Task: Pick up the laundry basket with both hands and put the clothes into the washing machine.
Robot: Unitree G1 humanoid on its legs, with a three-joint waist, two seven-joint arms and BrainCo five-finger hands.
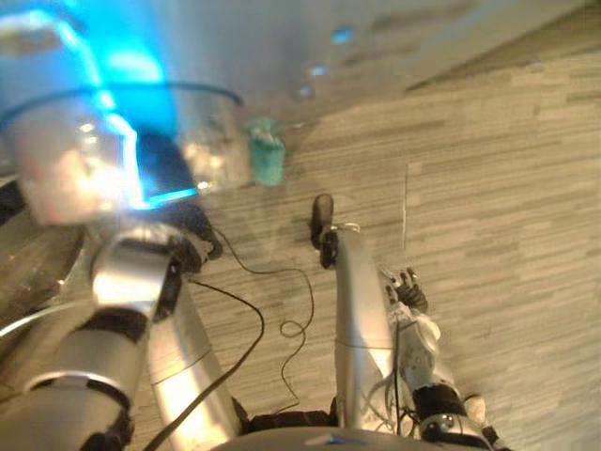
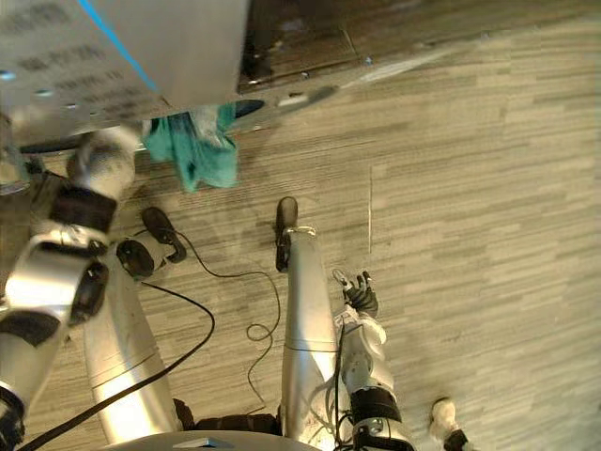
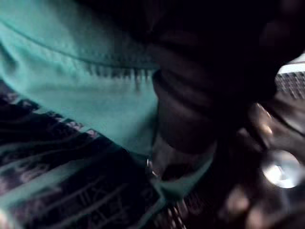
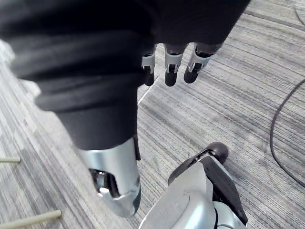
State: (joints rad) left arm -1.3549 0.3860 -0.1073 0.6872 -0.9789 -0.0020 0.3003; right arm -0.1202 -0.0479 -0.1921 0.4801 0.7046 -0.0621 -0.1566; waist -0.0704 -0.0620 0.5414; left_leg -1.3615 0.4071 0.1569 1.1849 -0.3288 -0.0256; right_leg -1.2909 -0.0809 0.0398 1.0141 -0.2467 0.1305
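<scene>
The teal cloth [image 2: 202, 146] hangs at the lower edge of the grey washing machine [image 2: 113, 56], bunched at the top where it meets the machine's edge and falling loose toward the floor [image 2: 488, 188]. Its long axis runs from that edge down toward the robot, with the free end lowest and clear of the floor. The left arm reaches up along the left side to the same edge, just beside the cloth. In the left wrist view the dark cover of the left robot hand [image 3: 205, 105] lies right against the teal cloth, with a dark patterned cloth [image 3: 57, 167] just beside it. The fingers cannot be made out there, so whether this hand pinches the fabric or merely rests against it cannot be told. The right robot hand [image 2: 360, 296] hangs low at the robot's right side, well apart from the cloth and the machine. Its fingers [image 4: 170, 67] are straight and relaxed, side by side with small gaps, pointing down at the striped grey floor — spread loosely, touching nothing and holding nothing.
</scene>
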